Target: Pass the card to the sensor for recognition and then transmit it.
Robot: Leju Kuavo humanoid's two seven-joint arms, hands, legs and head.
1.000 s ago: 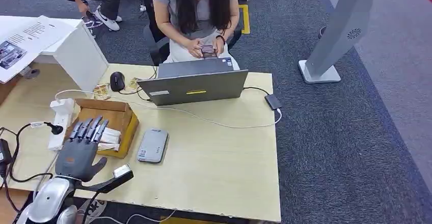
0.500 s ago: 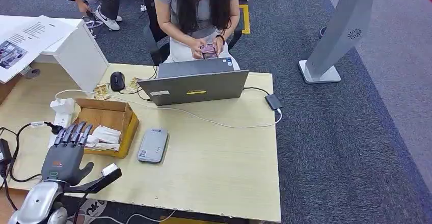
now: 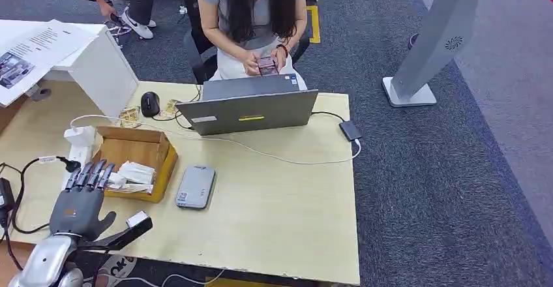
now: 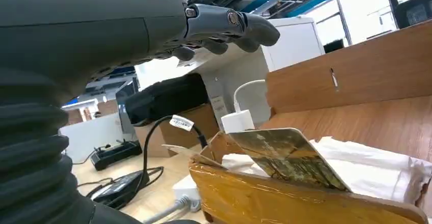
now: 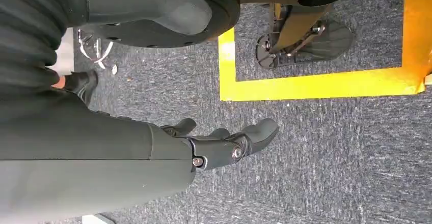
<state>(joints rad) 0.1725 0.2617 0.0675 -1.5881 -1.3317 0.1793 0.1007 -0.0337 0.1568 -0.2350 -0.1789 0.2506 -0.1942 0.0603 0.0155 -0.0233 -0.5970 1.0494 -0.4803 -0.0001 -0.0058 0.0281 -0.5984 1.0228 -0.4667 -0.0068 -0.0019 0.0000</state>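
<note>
While its fingers (image 3: pixel 91 171) stay spread and empty, the left hand (image 3: pixel 78 205) has drawn back from the cardboard box (image 3: pixel 140 151).

box (image 3: pixel 147 153): tan | sensor (image 3: pixel 195 186): grey | laptop (image 3: pixel 251 112): grey | left hand (image 3: pixel 81 202): dark grey

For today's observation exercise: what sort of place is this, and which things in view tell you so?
Probably an office or lab workspace. A laptop with trailing cables sits on a wooden desk, a person is seated behind it, and the floor is grey carpet. The left robot hand hovers by a cardboard box.
</note>
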